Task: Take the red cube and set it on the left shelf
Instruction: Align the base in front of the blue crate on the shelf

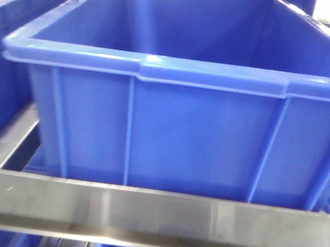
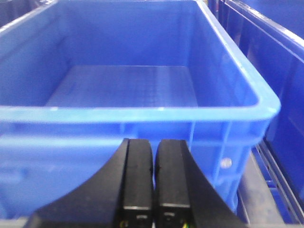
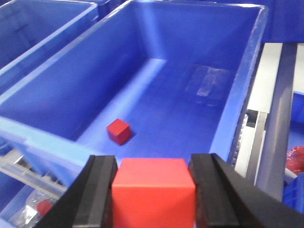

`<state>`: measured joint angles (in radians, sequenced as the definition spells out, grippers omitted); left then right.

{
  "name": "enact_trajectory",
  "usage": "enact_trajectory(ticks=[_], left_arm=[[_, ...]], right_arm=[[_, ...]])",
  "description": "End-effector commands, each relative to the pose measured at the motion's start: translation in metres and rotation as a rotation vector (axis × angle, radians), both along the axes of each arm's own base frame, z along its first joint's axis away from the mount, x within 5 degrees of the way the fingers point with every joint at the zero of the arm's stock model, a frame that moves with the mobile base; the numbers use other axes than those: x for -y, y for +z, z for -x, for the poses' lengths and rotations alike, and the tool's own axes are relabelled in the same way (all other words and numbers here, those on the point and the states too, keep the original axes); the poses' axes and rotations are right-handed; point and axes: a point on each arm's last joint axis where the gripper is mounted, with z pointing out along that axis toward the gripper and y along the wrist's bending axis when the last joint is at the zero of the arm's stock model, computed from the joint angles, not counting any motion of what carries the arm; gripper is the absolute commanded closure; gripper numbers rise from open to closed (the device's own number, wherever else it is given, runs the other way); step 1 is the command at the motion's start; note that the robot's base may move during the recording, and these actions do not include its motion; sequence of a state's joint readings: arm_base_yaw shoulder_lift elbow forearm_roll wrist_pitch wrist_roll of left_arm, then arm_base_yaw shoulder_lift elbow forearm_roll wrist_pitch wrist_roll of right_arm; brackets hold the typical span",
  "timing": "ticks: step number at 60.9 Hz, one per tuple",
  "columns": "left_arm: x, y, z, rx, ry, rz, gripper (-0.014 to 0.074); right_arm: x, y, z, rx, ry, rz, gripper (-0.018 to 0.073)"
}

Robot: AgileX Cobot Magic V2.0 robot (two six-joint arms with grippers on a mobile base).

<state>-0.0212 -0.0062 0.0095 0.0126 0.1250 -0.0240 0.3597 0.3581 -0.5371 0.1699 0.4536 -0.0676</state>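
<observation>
Your right fingers (image 3: 99,190) are clenched on the red cube (image 3: 153,194), one on each side face, and they hold it above the near rim of a blue crate (image 3: 71,85). That crate has a second cube (image 3: 118,131), also red, lying on its floor near the left wall, well below the held one and not touching it. The rest of its floor is bare.

Your left fingers (image 2: 138,171) are pressed together with only a thin seam between them and nothing in their grip. They sit just in front of another crate view (image 2: 142,114), whose ribbed floor is bare.

The front camera gives you what neither wrist does: the shelf (image 1: 142,214), its brushed steel rail running across the bottom of the view, with a front crate (image 1: 199,140) standing on the tier behind it. From there you see the crate's outer wall and rim but not its floor, and neither cube nor fingers appear. You cannot tell from these views whether the three crates are one and the same.

Only the right wrist shows the cubes. It also shows steel rails (image 3: 273,118) beside the crate's right wall, and a blurred red lump (image 3: 295,159) at the far right edge that cannot be made out.
</observation>
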Motion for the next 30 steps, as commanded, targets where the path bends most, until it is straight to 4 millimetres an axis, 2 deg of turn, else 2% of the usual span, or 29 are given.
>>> enact_trajectory(ticks=[1, 30], left_arm=[[0.0002, 0.0009, 0.0003, 0.079, -0.002, 0.007, 0.0495], [0.0002, 0.0009, 0.0003, 0.079, -0.002, 0.007, 0.0495]], right_arm=[[0.001, 0.0158, -0.0007, 0.098, -0.013, -0.036, 0.0386], [0.001, 0.0158, -0.0007, 0.098, -0.013, -0.036, 0.0386]])
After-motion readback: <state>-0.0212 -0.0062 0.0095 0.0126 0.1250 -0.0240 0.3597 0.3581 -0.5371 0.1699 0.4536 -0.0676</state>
